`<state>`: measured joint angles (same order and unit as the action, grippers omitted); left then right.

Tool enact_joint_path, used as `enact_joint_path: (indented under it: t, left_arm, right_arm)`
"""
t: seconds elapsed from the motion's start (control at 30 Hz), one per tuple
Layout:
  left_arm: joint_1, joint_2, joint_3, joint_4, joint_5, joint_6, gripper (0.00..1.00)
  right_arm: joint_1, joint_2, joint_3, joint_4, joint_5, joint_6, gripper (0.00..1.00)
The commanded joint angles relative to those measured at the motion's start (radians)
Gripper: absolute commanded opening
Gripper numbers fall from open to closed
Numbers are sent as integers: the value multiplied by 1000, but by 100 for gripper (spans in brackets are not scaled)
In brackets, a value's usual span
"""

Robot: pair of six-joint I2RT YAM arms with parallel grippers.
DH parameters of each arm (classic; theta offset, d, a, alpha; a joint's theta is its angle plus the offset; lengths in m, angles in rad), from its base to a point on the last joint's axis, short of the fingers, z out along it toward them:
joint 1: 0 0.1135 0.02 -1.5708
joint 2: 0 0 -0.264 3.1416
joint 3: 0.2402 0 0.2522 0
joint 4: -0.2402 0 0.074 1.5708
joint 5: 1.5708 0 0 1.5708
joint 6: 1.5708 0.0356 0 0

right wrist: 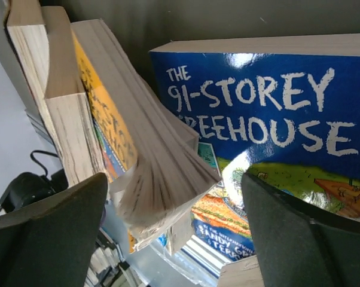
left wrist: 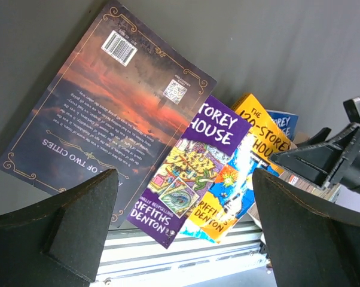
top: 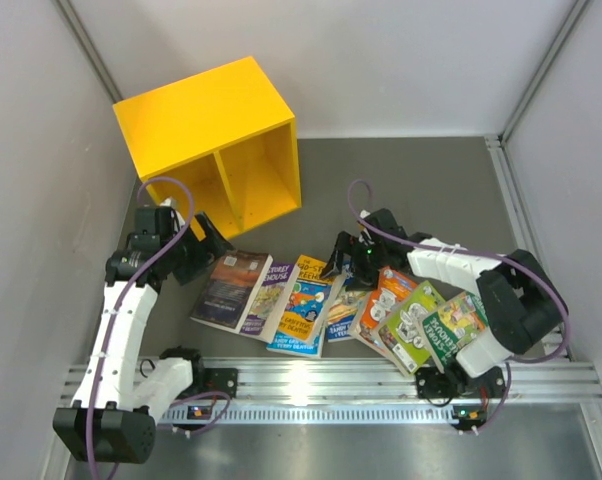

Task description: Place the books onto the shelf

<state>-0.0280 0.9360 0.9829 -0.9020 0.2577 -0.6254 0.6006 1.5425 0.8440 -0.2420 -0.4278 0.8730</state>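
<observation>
Top external: left hand (top: 209,248) has its fingers spread wide and grips nothing, just beside the far-left edge of the dark book (top: 227,288). Right hand (top: 347,256) is also spread wide with nothing clamped, low over the blue book (right wrist: 270,113) mid-row. Left wrist: dark book lies back cover up, overlapping the purple book's edge. Books (top: 306,300) are fanned in an overlapping row on the desk (top: 431,190). Yellow shelf (top: 196,130) sits far left, near the row but apart from it, compartments facing the books.
</observation>
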Motion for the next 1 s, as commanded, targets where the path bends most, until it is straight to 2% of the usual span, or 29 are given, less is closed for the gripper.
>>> enact_joint_path:
  t: [0.0,0.4,0.57,0.73,0.9,0.97]
  left_arm:
    - [0,-17,37,-24,3,24,98]
    - [0,-14,33,-35,0,35,98]
    - [0,-14,25,-22,5,26,97]
    - [0,-9,59,0,25,9,97]
    - [-4,26,125,35,101,39,97]
    - [-22,50,148,66,153,50,97]
  right_arm:
    - [22,36,-11,79,29,15,87]
    - [16,24,44,55,99,-19,35]
    - [16,-44,58,-15,141,-32,23]
    - [16,-111,160,-175,199,-90,0]
    - [16,-148,409,-389,205,-172,0]
    - [15,-165,501,-408,150,-180,0]
